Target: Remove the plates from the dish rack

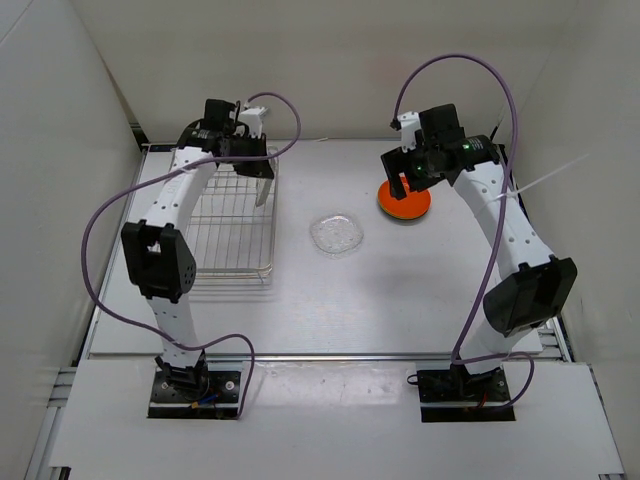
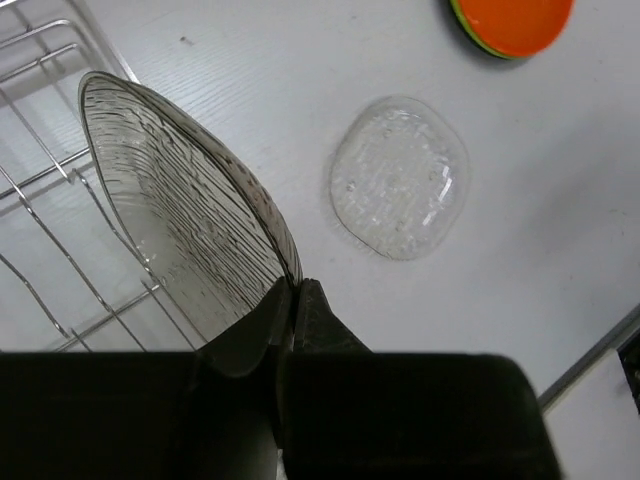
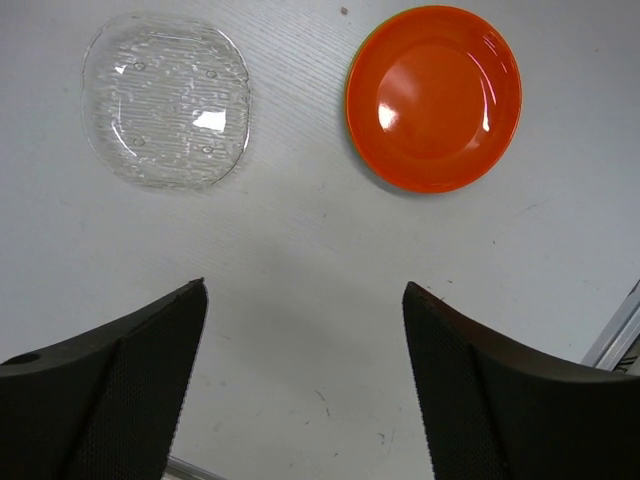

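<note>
1. Table [image 1: 400, 300]: white and flat, carries everything below.
2. Dish rack [image 1: 235, 270]: silver wire basket, left side of the table, under the left arm.
3. Smoky clear plate [image 2: 190, 220]: stands on edge over the rack's wires. It is held only at its rim, so it looks liable to pivot or slip out of so small a pinch. Its lower edge could also catch a wire or the raised side on the way out.
4. Orange plate [image 3: 433, 97]: on the table at right, stacked on a green plate [image 2: 472, 38].
5. Clear plate [image 3: 166, 100]: flat at mid-table.
6. Left gripper [image 2: 292, 310]: fingers pinched tight on the smoky plate's rim.
7. Right gripper [image 3: 304, 290]: fingers spread wide and holding nothing, above bare table near the orange plate.
</note>
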Controlling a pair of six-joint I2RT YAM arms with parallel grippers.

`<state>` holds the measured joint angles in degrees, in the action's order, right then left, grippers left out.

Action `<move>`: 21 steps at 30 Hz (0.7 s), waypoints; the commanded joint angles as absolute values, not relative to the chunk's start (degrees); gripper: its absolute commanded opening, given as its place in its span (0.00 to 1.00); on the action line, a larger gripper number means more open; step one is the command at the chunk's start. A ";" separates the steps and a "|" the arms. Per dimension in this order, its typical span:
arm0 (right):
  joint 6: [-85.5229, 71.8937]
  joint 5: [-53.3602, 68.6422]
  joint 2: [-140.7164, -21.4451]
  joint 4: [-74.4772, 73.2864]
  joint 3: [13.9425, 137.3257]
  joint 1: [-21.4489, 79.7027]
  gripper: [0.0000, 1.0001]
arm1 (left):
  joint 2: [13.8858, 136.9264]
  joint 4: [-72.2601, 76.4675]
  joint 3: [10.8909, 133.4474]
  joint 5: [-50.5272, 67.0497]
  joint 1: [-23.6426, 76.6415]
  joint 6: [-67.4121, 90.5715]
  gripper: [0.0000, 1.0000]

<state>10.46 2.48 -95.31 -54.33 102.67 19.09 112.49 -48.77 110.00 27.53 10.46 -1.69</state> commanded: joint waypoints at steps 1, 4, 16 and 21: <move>8.80 0.53 -96.06 -54.49 106.60 18.37 0.88 | 102.23 -58.51 115.31 27.52 13.26 -10.45 0.11; 7.04 -0.79 -96.59 -54.49 109.23 17.06 0.99 | 98.10 -61.86 117.15 24.00 16.60 -15.26 0.11; 3.34 29.95 -91.68 -57.57 112.68 8.09 0.98 | 77.18 -33.91 75.48 -41.62 57.46 -59.51 0.11; 5.71 33.84 -87.20 -57.57 111.63 10.01 0.91 | 71.30 -25.06 62.86 -42.63 66.69 -77.58 0.11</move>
